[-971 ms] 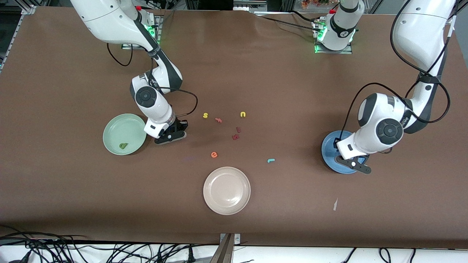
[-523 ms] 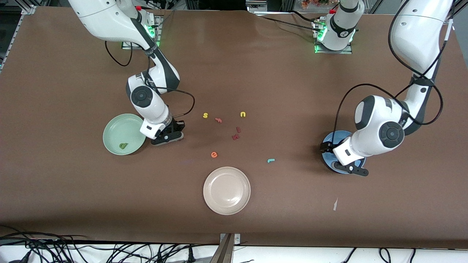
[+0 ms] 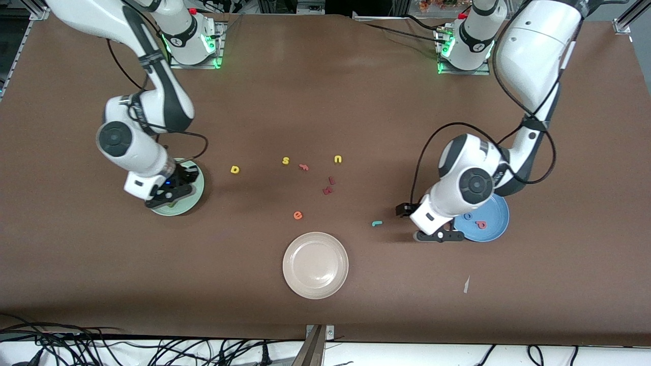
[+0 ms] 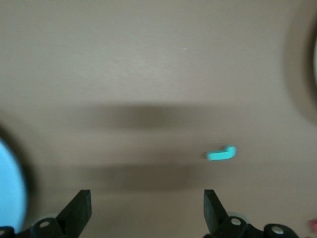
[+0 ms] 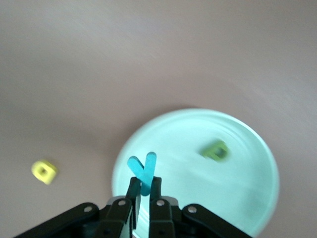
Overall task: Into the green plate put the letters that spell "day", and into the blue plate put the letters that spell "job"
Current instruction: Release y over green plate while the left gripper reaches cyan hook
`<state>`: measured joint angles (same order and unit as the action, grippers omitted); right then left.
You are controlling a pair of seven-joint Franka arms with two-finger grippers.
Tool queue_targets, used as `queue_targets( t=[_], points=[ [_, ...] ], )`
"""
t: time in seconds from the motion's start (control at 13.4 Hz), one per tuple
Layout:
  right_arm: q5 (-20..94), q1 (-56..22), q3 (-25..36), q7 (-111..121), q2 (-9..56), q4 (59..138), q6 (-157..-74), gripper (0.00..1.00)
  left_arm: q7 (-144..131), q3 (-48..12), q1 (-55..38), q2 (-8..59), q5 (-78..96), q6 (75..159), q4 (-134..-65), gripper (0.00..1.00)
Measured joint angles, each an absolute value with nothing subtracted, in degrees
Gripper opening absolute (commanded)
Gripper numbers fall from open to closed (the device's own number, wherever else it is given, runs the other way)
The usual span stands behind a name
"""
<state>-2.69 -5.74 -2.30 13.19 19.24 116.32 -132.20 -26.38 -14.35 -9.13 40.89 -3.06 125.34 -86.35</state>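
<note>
My right gripper (image 3: pixel 170 193) (image 5: pixel 142 181) hangs over the green plate (image 3: pixel 197 189) (image 5: pixel 237 188), shut on the teal "y" (image 5: pixel 142 170). The olive-green "a" (image 5: pixel 216 150) lies in that plate. On the table beside the plate, toward the middle, lies the yellow "d" (image 3: pixel 234 169) (image 5: pixel 44 171). My left gripper (image 3: pixel 422 222) (image 4: pixel 146 210) is open and empty, low over the table between the blue plate (image 3: pixel 496 223) (image 4: pixel 9 188) and the teal "j" (image 3: pixel 377 222) (image 4: pixel 221 153). The blue "o" (image 3: pixel 468 216) and pinkish-red "b" (image 3: pixel 481 224) lie in the blue plate.
A beige plate (image 3: pixel 315 264) sits nearest the front camera. In the middle lie a yellow "s" (image 3: pixel 286 160), a yellow "u" (image 3: pixel 337 159), an orange "e" (image 3: pixel 298 215), a reddish letter (image 3: pixel 304 166) and two dark red letters (image 3: pixel 329 186).
My right gripper has carried the "y" from beside the green plate to over it, uncovering the "d". My left gripper has opened and moved off the blue plate toward the "j".
</note>
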Motion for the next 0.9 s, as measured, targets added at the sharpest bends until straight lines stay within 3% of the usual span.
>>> queue_targets(
  t=[0.07,0.15,0.22,0.6,0.9],
  points=[
    [-2.69,-4.0,-2.27,14.75,18.89,116.55,-131.06,0.41,-29.31,-14.3,-10.23,42.18,-3.06,125.36,-84.43,1.0],
    [-2.69,-2.67,-2.26,15.81,18.77,116.94,-130.76,0.55,-31.59,-14.03,-11.23,43.62,-3.06,125.38,-82.42,1.0],
    [-2.69,-1.93,-2.26,16.19,18.78,117.33,-130.75,0.58,-33.28,-13.26,-12.27,45.02,-3.06,125.42,-80.6,1.0],
    [-2.52,-1.79,-3.5,12.75,18.77,117.78,-130.74,0.6,-39.07,-5.81,-21.09,51.37,-3.06,126.32,-73.52,1.0],
    [-2.5,-2.0,-8.78,-6.86,18.94,118.29,-130.52,0.6,-39.9,-5.16,-22.14,52.96,-3.06,126.87,-72.84,0.99]
  ],
)
